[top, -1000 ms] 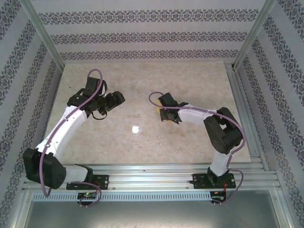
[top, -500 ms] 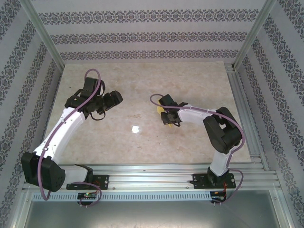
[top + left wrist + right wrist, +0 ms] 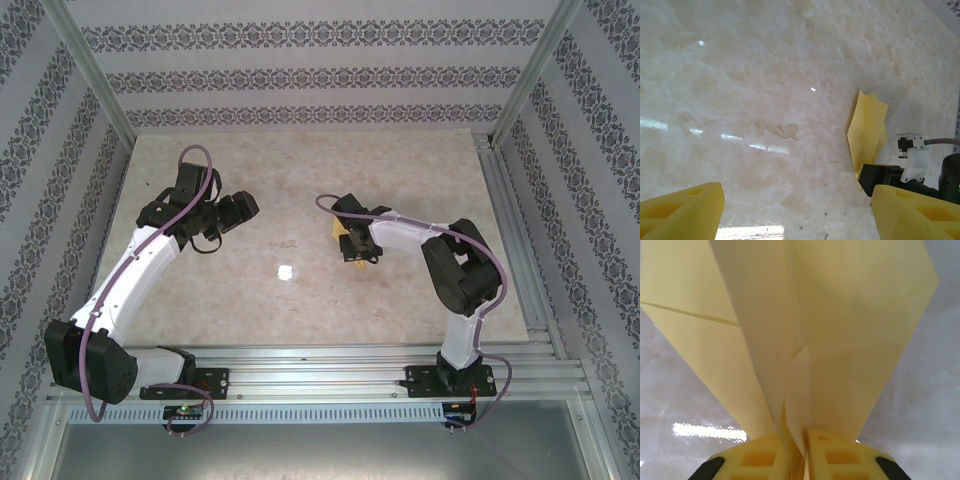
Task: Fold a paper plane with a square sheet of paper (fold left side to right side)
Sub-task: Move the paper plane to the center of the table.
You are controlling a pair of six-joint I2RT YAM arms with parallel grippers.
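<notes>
The paper plane (image 3: 815, 330) is mustard-yellow paper folded into a narrow, creased dart. Its layers fan upward from my right gripper (image 3: 802, 457), which is slightly open around the lower folded end. From above, a small yellow piece of the paper plane (image 3: 339, 231) shows beside the right gripper (image 3: 352, 240), just right of the table's middle. My left gripper (image 3: 240, 210) hangs open to the left, well apart from it. Between its yellow fingers (image 3: 682, 212) there is nothing but table. The left wrist view has the paper plane (image 3: 867, 127) standing up at its right.
A marbled beige tabletop (image 3: 300, 290) carries a small white glare spot (image 3: 285, 271) near its centre. Patterned walls and metal posts enclose the table on three sides. An aluminium rail (image 3: 320, 375) with the arm bases runs along the near edge.
The right gripper has shifted slightly toward the near side with the paper between its fingers. The left arm drew slightly left a second ago and has held still since.
</notes>
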